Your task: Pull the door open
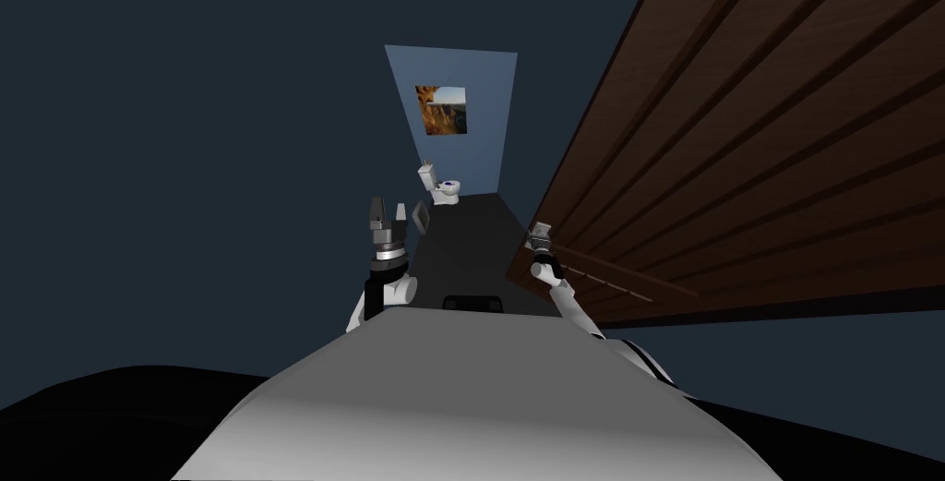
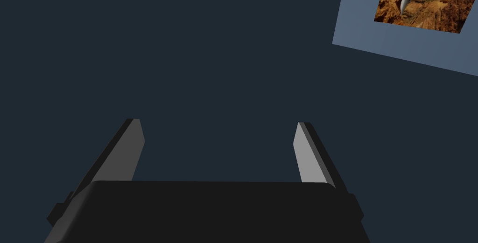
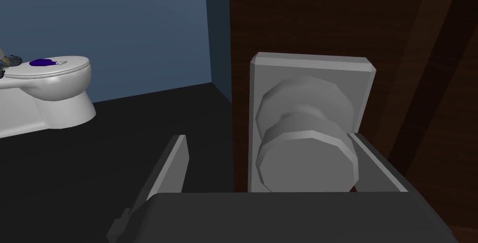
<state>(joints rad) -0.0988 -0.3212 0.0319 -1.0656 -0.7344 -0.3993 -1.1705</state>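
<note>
Dark brown wood, ribbed with raised panels, makes up the door (image 1: 757, 134) slanting along the robot's right. Near its free edge sits a light grey square plate (image 3: 312, 67), and a round, faceted grey knob (image 3: 308, 156) stands out from it. The right gripper (image 3: 267, 136) is reached forward to that knob and is released. Its fingers stand spread with the knob between them, one finger (image 3: 373, 165) just beside the knob's rim, perhaps touching it, and the other (image 3: 172, 161) well apart. I judge it is set this way so that closing would clamp the knob's sides and give purchase for the pull. Nothing is grasped yet.

The left gripper (image 1: 388, 217) is raised in front of the chest, left of the door. Its fingers are likewise apart and empty, and it seems to be held clear of the door's swing.

Past the door's edge a dark, nearly black floor (image 3: 116, 123) runs to a pale blue-grey wall (image 1: 484, 88). A white toilet (image 1: 445, 189) stands against that wall with its lid down and a small purple thing (image 3: 42, 62) on the lid. Above it hangs a picture of orange-brown cliffs (image 1: 441, 110). The nearer walls are a dim slate blue. Since the far room shows beside the door's edge, the door looks partly open already.
</note>
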